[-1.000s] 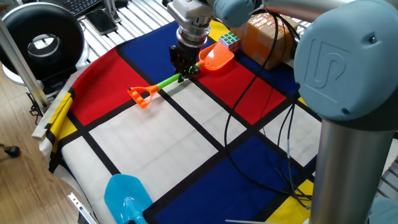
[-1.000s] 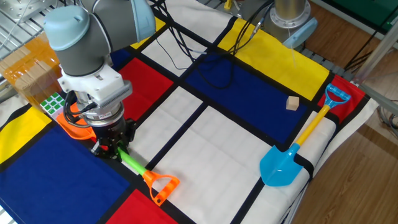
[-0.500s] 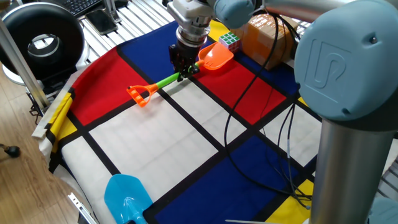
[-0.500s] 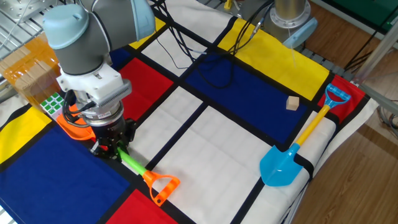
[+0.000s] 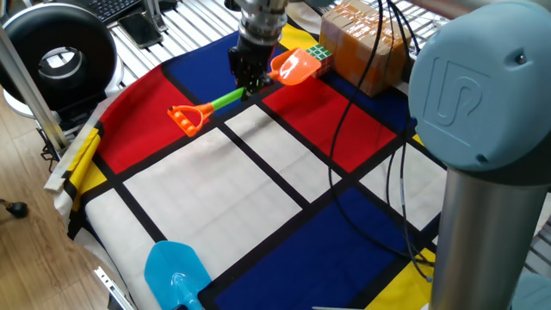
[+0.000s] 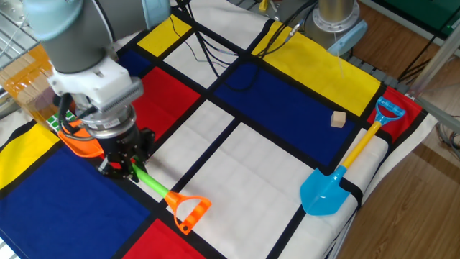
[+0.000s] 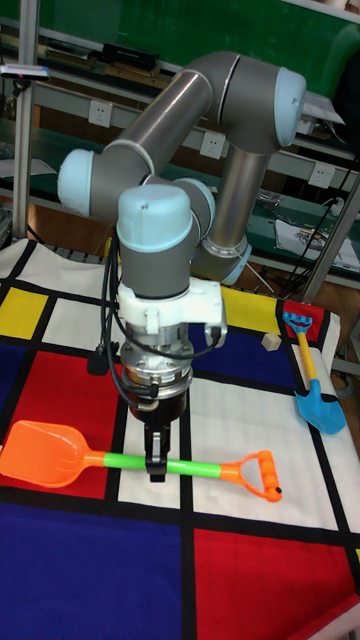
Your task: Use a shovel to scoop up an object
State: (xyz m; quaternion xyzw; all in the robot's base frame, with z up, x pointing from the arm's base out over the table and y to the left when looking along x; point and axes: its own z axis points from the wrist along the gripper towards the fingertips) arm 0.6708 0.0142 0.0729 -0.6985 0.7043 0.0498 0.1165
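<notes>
Orange blade of the shovel [image 5: 294, 67] is up against the cube [image 5: 321, 53], w/ the cube at its 1 o'clock beside the cardboard box [image 5: 366, 47]. Our gripper [image 7: 158, 458] is clamped on the green shaft. Risk, we reckon: blade shoves the cube into the box instead of sliding under, or the shaft twists in the fingers.

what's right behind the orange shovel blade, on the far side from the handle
The Rubik's cube sits just past the shovel blade tip, with the cardboard box behind it. The blade covers the cube's lower edge, so whether they touch cannot be seen.
</notes>
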